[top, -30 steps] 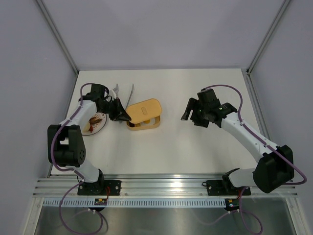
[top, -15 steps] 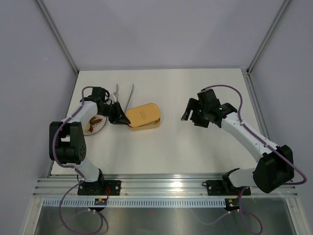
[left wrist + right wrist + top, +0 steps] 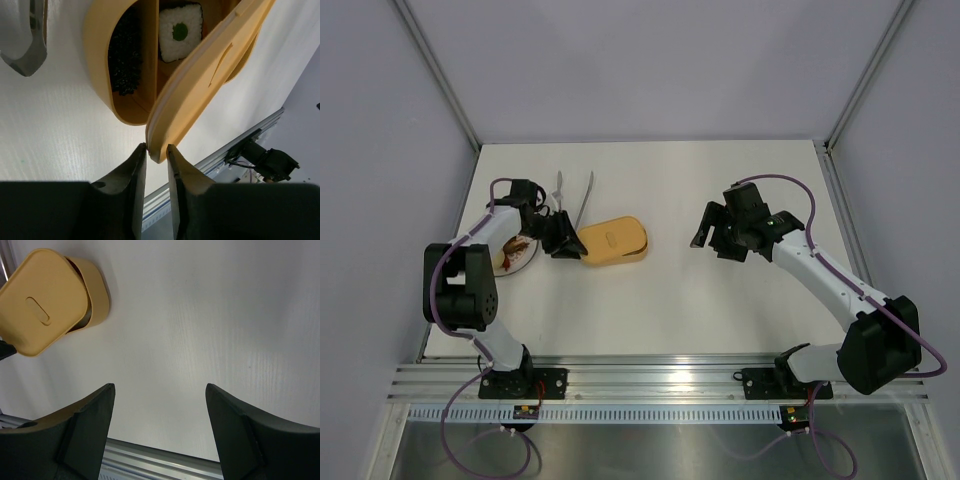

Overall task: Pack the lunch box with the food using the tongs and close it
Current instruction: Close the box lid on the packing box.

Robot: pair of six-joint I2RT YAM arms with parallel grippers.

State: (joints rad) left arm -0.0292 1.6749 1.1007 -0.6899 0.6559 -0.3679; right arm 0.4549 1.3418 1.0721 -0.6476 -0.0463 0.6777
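At the near edge runs a metal rail (image 3: pixel 660 372), and the white table (image 3: pixel 660 310) stretches away from it. On the near left of the table lies a small white plate (image 3: pixel 527 262) carrying a reddish-brown piece of food (image 3: pixel 516 245). The left arm (image 3: pixel 485 235) reaches across the plate's far side.

Just right of the plate, the left gripper (image 3: pixel 157 152) lies low and points right. Its fingers (image 3: pixel 134 190) are slightly open, with the left end of the lid (image 3: pixel 200 85) loose between their tips. The lid rests tilted and askew on the lunch box (image 3: pixel 620 257), which stands left of the table's middle.

In the left wrist view the tub gapes beside the raised lid. A divider splits it, with a dark filling (image 3: pixel 122 55) in one compartment and a white square rice piece (image 3: pixel 181 31) with a green centre in the other.

Well apart on the right, at about the same depth, the right gripper (image 3: pixel 159 390) hangs over the table. Its fingers are spread wide, and only tabletop shows between them. Its camera catches the lunch box off to the left.

Farther back, just beyond the left gripper and the box's left end, the silver tongs (image 3: pixel 586 195) lie on the table, apart from both grippers.
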